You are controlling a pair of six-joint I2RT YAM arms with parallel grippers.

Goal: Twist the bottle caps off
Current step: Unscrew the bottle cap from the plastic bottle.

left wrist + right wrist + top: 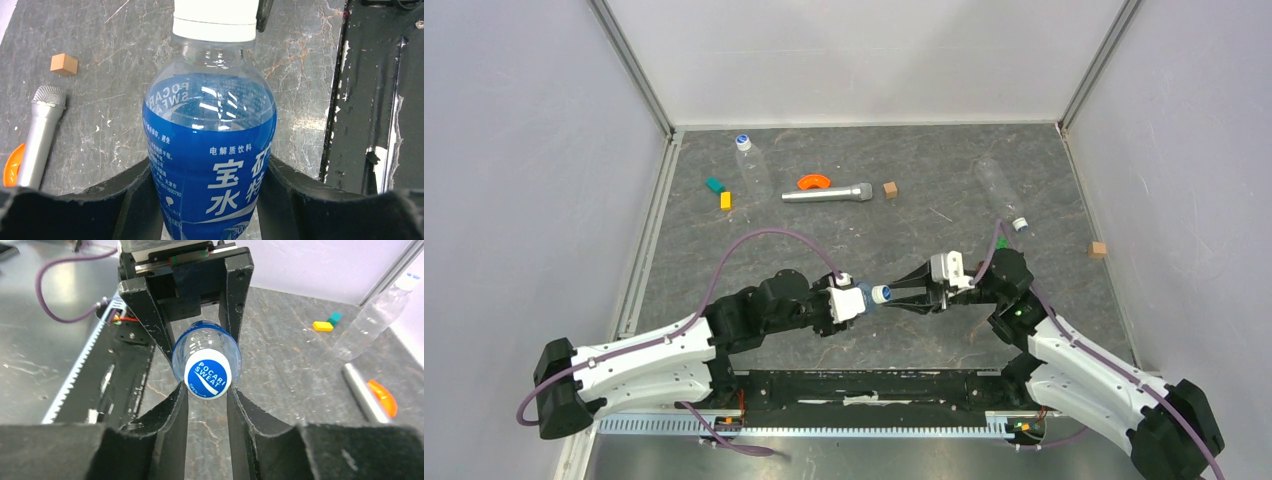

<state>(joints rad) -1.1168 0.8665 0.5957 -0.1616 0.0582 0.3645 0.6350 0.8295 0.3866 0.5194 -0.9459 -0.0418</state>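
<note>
Left arm (674, 340) and right arm (1064, 350) both reach inward from their bases, forearms low, wrists facing each other head-on at centre. Left pincer (854, 301) is clamped across the body of the bottle (210, 150), holding it tilted, cap end up. Right pincer (207, 402) has both fingers pressed against the sides of the cap (207, 374).

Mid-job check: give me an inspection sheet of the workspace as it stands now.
Surface: grey marbled tabletop, scuffed.
Job's things: labelled bottle held tilted between the arms, cap on; two bare bottles lying at the back, capped.
Clutter: microphone, orange piece, two wooden cubes, teal block, yellow block.
Grippers: left gripper, jaws closed on the labelled bottle; right gripper, jaws closed on its cap.
Cables: purple cables, one looping over each arm.
Surroundings: white walls, metal frame posts.
</note>
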